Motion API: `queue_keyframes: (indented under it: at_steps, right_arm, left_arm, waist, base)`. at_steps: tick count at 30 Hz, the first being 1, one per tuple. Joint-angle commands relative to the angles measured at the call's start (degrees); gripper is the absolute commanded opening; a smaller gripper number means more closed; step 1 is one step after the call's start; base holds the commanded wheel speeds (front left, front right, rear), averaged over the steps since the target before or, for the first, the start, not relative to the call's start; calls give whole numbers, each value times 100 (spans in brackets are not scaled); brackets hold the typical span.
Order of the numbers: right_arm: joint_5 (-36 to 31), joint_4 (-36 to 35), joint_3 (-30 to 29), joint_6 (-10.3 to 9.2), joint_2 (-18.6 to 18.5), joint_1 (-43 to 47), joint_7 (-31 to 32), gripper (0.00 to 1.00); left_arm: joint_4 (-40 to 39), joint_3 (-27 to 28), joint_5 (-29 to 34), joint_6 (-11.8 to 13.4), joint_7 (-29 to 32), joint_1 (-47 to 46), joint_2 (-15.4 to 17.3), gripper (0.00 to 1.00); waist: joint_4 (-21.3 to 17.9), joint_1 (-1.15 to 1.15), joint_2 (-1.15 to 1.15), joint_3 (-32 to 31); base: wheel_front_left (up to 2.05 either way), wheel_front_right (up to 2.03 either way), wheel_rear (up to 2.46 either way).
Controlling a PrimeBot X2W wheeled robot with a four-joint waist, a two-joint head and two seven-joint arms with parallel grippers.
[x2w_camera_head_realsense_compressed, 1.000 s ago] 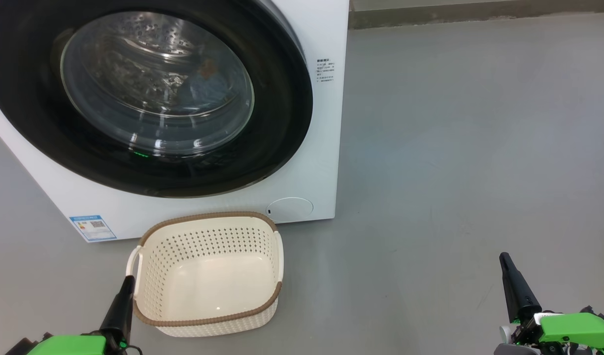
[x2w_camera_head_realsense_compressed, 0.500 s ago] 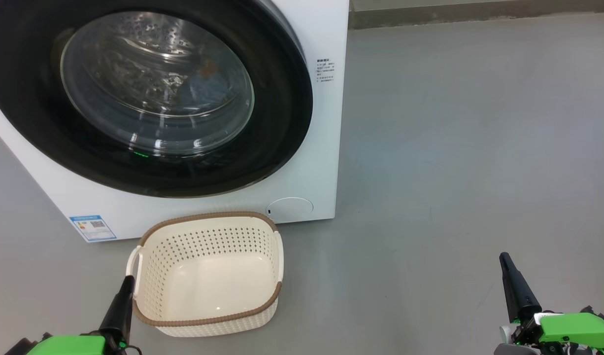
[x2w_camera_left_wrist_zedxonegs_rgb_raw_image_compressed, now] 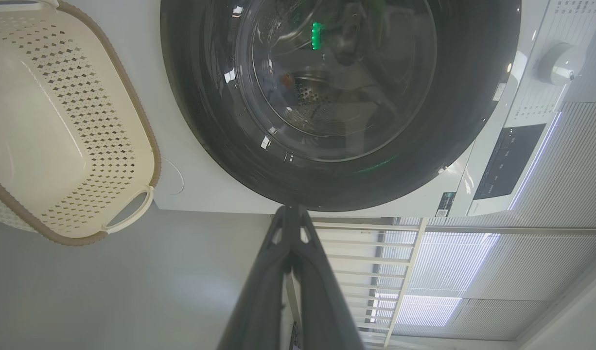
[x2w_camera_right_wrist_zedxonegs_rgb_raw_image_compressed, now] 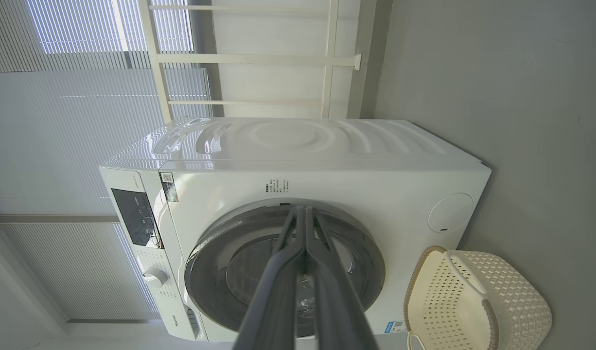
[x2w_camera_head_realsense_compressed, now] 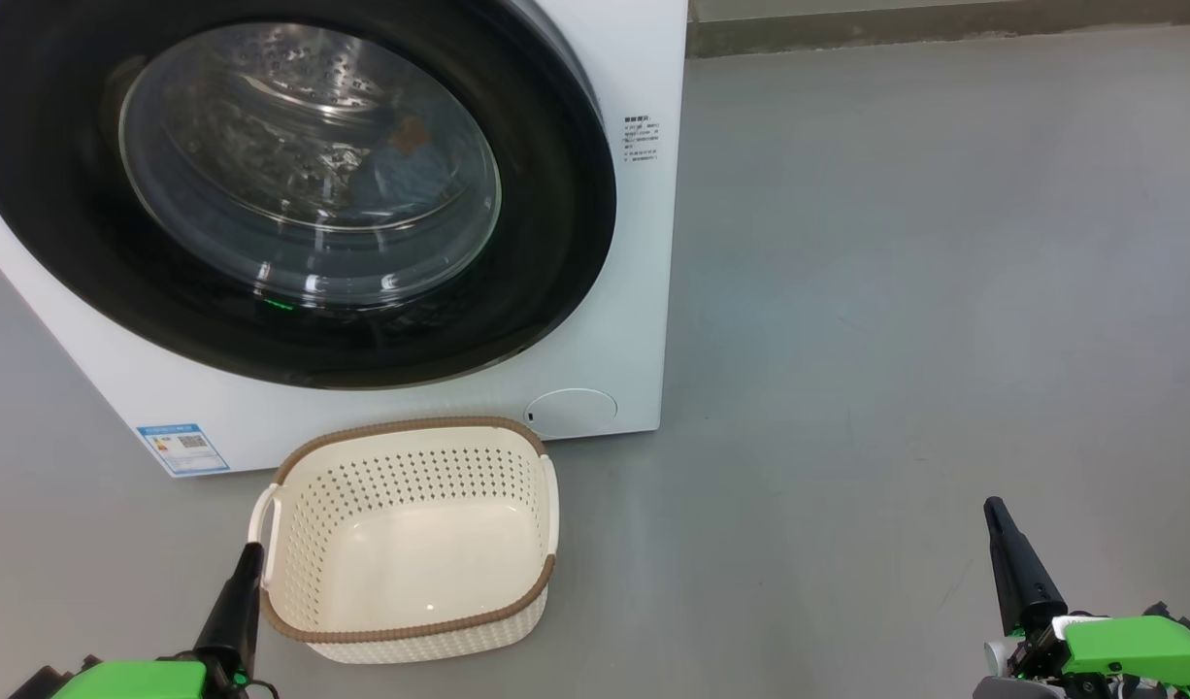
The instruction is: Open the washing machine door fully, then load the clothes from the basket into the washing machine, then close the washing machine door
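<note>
The white washing machine [x2w_camera_head_realsense_compressed: 595, 320] fills the upper left of the head view. Its round black-rimmed door [x2w_camera_head_realsense_compressed: 556, 223] lies flat against the front, closed. Through the glass bowl a patch of light blue clothes [x2w_camera_head_realsense_compressed: 396, 170] with an orange-brown mark shows inside the steel drum. The cream basket [x2w_camera_head_realsense_compressed: 411, 544] sits on the floor before the machine with nothing in it. My left gripper [x2w_camera_head_realsense_compressed: 251, 551] is shut, its tip just beside the basket's left handle. My right gripper [x2w_camera_head_realsense_compressed: 993, 507] is shut, far to the right over bare floor. Both wrist views show fingers [x2w_camera_left_wrist_zedxonegs_rgb_raw_image_compressed: 290, 228] [x2w_camera_right_wrist_zedxonegs_rgb_raw_image_compressed: 303, 218] pressed together.
Grey floor [x2w_camera_head_realsense_compressed: 896, 291] spreads wide to the right of the machine. A wall base [x2w_camera_head_realsense_compressed: 944, 29] runs along the back. The round service flap [x2w_camera_head_realsense_compressed: 571, 410] and a blue label [x2w_camera_head_realsense_compressed: 182, 447] mark the machine's lower front. Window blinds [x2w_camera_right_wrist_zedxonegs_rgb_raw_image_compressed: 84, 97] and a white rail stand behind the machine.
</note>
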Motion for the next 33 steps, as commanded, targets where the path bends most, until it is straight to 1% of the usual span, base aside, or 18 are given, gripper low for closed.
queue_keyframes:
  at_steps: [1,33]
  right_arm:
    - [19,-167,134,-6,-68,-226,43,0]
    - [19,-167,134,-6,-68,-226,43,0]
  left_arm:
    - [-102,195,-39,-16,36,-229,65,0]
    - [-101,219,-19,-17,56,-231,48,0]
  waist:
    - [0,0,0,0]
    - [0,0,0,0]
  base:
    - [0,0,0]
    - [0,0,0]
